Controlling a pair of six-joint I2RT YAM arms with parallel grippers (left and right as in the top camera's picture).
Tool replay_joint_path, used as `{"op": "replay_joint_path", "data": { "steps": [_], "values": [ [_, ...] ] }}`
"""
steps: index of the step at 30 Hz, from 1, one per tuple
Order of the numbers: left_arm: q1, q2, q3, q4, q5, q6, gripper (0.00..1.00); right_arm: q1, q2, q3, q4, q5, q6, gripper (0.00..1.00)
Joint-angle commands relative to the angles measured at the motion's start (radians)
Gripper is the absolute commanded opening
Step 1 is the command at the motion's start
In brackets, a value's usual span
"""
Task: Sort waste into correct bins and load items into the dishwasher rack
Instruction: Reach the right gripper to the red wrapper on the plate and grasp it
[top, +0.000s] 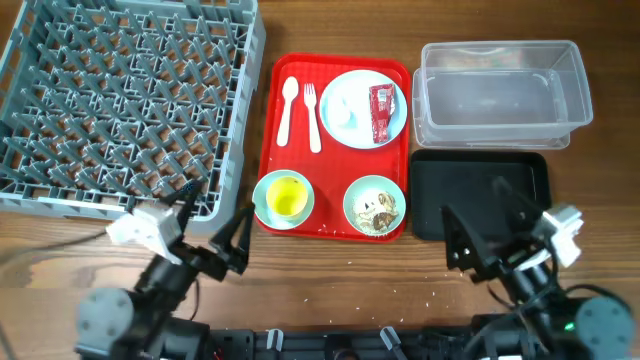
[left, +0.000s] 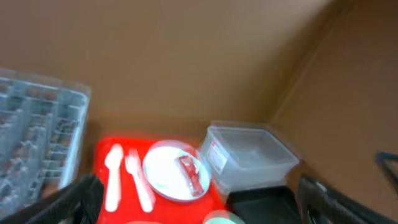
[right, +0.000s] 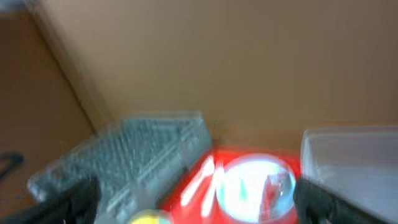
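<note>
Left gripper wide open, empty, just off the rack's near right corner. Right gripper wide open, empty, over the black tray's near edge, with the tub just beyond. Between them, red tray: spoon, fork and plate with wrapper at the far side; cup in one bowl, scraps in the other bowl, near side.

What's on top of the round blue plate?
A red sachet wrapper lies on the plate at its right side, and white crumpled paper sits left of it. Whatever is beneath the wrapper and paper is covered.
</note>
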Motion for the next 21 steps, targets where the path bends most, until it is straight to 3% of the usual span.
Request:
{"op": "replay_joint_path", "data": {
  "steps": [1,2,5,8,9,10,12,16,19,21],
  "values": [
    [0.005,0.260,0.317,-0.275,-0.116,0.036,1.00,-0.003,0.280,0.341,-0.337,0.173,-0.200,1.00],
    [0.005,0.374,0.447,-0.398,-0.134,0.036,1.00,-0.003,0.430,0.497,-0.500,0.219,-0.211,1.00],
    [0.005,0.531,0.601,-0.516,-0.136,0.035,1.00,-0.003,0.686,0.719,-0.698,0.197,-0.206,1.00],
    [0.005,0.587,0.620,-0.534,-0.136,0.035,1.00,-0.003,0.875,0.768,-0.681,-0.056,-0.071,1.00],
    [0.005,0.592,0.620,-0.546,-0.136,0.035,1.00,-0.003,0.924,0.768,-0.664,-0.139,-0.095,1.00],
    [0.005,0.593,0.620,-0.554,-0.136,0.035,1.00,0.003,0.972,0.768,-0.649,-0.180,-0.116,0.93],
    [0.005,0.592,0.620,-0.579,-0.136,0.035,1.00,0.066,1.073,0.768,-0.622,-0.088,-0.124,0.94],
    [0.005,0.592,0.620,-0.624,-0.136,0.035,1.00,0.301,1.290,0.804,-0.588,0.319,-0.118,0.89],
    [0.005,0.592,0.620,-0.628,-0.136,0.035,1.00,0.333,1.535,0.952,-0.571,0.384,-0.105,0.85],
    [0.005,0.592,0.620,-0.628,-0.136,0.035,1.00,0.333,1.708,1.034,-0.471,0.384,-0.105,0.78]
  ]
}}
